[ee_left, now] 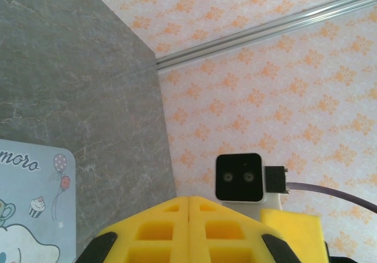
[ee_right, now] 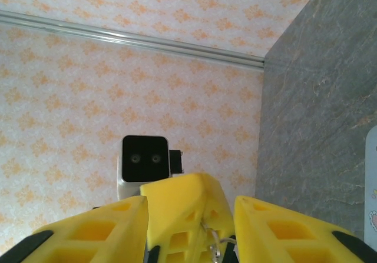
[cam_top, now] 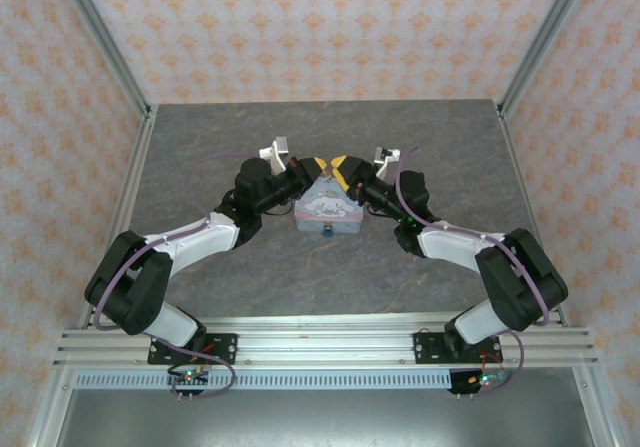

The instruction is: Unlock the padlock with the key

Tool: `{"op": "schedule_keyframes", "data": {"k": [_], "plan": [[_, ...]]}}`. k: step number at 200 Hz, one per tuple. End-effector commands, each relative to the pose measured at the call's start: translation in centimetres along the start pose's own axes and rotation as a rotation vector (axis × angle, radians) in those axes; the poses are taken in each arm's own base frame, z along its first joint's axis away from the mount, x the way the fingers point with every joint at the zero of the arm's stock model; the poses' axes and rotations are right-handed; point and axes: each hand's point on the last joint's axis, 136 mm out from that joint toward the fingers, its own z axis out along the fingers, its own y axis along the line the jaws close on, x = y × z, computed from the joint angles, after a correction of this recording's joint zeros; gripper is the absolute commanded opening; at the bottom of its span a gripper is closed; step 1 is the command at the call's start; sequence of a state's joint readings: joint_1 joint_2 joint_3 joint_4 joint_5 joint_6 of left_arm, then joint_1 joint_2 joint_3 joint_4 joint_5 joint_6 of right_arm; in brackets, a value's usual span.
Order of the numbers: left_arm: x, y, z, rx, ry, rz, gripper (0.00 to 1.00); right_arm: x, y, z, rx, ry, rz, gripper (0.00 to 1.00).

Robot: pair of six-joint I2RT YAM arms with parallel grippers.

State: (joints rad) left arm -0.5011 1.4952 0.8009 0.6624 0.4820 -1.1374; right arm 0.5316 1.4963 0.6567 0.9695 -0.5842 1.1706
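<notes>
The padlock [cam_top: 327, 233] is a tiny teal block at the near edge of the pale blue cartoon tin [cam_top: 325, 210], whose corner also appears in the left wrist view [ee_left: 29, 204]. Both grippers meet above the tin's far side. My left gripper [ee_left: 188, 203] [cam_top: 318, 166] is shut, its yellow fingers [ee_right: 182, 207] pressed together. A thin pale metal sliver, the key [ee_right: 211, 239], sticks out of their seam in the right wrist view. My right gripper [ee_right: 188, 201] [cam_top: 343, 172] is open, its two fingers just short of the left fingertips.
The grey stone-patterned table [cam_top: 200, 147] spreads around the tin. Patterned walls and aluminium frame posts [cam_top: 105, 37] close in the back and sides. Each wrist camera faces the other, with the right one [ee_left: 238, 177] close to the left fingers.
</notes>
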Motion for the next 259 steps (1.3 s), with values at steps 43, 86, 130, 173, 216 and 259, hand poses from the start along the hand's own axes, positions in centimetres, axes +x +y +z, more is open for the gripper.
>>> {"op": "schedule_keyframes", "data": {"k": [43, 86, 130, 173, 216, 259], "plan": [[-0.5, -1.3, -0.4, 0.051, -0.014, 0.0, 0.0, 0.7, 1.5, 0.8, -0.055, 0.017, -0.041, 0.42], [-0.5, -1.3, -0.4, 0.045, -0.017, -0.001, 0.0, 1.1, 1.5, 0.6, -0.054, 0.026, -0.044, 0.37], [-0.6, -1.5, -0.4, 0.046, -0.02, 0.0, 0.0, 1.3, 1.3, 0.5, -0.045, 0.027, -0.041, 0.3], [-0.4, -1.6, -0.4, 0.043, -0.019, 0.003, 0.0, 1.3, 1.0, 0.3, -0.035, 0.021, -0.038, 0.24], [-0.5, -1.6, -0.4, 0.041, -0.025, 0.004, 0.0, 1.6, 0.8, 0.0, -0.032, 0.03, -0.038, 0.28], [-0.5, -1.6, -0.3, 0.038, -0.029, 0.003, 0.0, 1.9, 0.6, -0.1, -0.031, 0.041, -0.036, 0.32]]}}
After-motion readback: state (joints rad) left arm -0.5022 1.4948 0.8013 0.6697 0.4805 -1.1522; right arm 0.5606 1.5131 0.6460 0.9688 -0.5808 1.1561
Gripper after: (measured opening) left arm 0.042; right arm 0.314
